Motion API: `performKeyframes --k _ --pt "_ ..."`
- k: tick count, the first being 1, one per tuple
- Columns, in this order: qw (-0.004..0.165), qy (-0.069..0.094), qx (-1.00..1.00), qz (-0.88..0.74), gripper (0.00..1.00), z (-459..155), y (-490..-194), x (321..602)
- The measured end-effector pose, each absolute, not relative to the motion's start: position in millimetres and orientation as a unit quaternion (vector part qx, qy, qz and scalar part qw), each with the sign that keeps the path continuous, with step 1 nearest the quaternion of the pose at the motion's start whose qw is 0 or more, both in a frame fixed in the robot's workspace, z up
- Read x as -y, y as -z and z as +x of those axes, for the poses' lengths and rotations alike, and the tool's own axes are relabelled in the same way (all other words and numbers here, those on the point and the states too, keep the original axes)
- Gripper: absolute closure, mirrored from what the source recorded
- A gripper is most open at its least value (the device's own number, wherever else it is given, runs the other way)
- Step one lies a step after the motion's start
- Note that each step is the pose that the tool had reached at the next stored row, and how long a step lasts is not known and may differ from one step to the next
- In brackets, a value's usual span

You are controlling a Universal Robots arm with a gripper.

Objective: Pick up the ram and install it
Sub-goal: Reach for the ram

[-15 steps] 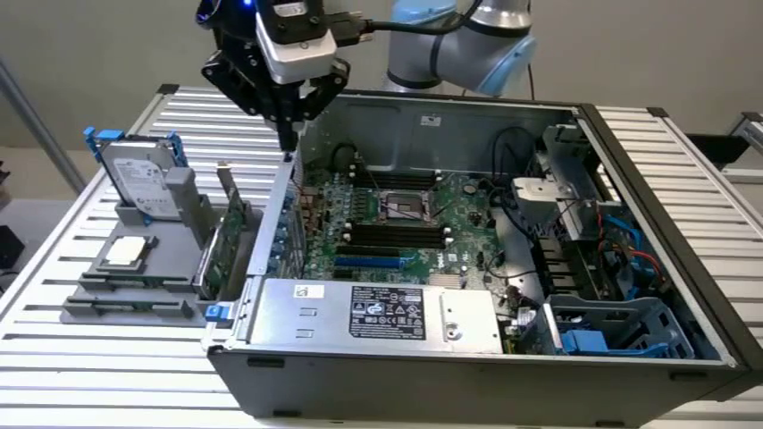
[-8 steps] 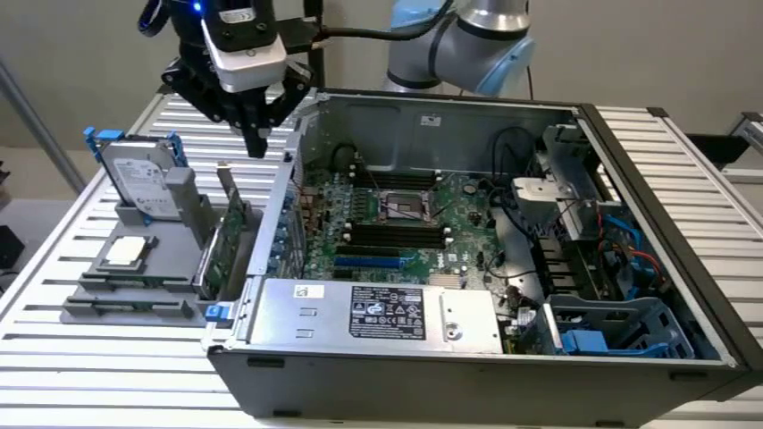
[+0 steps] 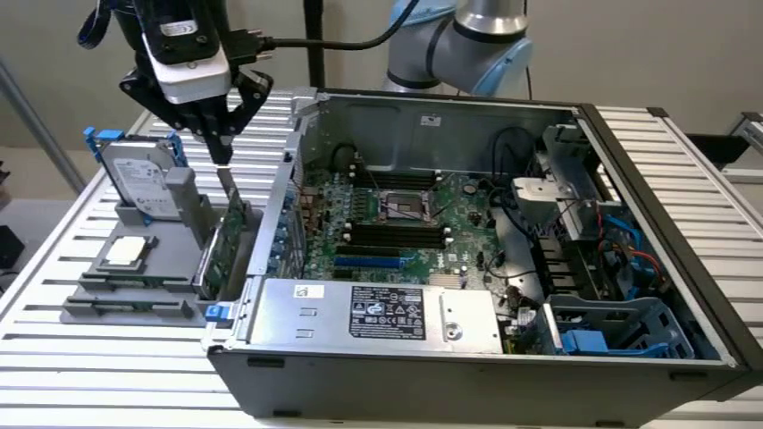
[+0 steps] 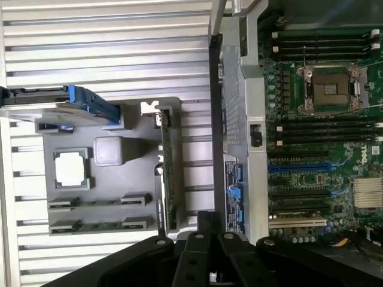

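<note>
Green motherboard (image 3: 459, 201), grey tray (image 3: 96, 288), silver drive (image 3: 134, 179)

We note clear room above the motherboard (image 3: 463, 210) slots. Case wall (image 3: 289, 170) stands between board and grey holder (image 3: 120, 288). Upright hard drive (image 3: 141, 183) and green card (image 3: 222, 255) crowd the holder; power supply (image 3: 357, 311) covers the board's near end.

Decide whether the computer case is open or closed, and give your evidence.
Open. The computer case has no side panel on it, and the motherboard inside lies exposed in both views.
</note>
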State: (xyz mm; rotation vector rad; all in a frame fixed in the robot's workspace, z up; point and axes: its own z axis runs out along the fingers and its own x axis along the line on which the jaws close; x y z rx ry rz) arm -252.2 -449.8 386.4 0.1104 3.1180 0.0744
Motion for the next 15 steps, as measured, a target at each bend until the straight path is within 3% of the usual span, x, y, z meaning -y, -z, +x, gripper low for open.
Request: performKeyframes --k 15 --pt "0.009 -0.023 -0.999 0.035 1.00 -320.3 -371.5 454.9"
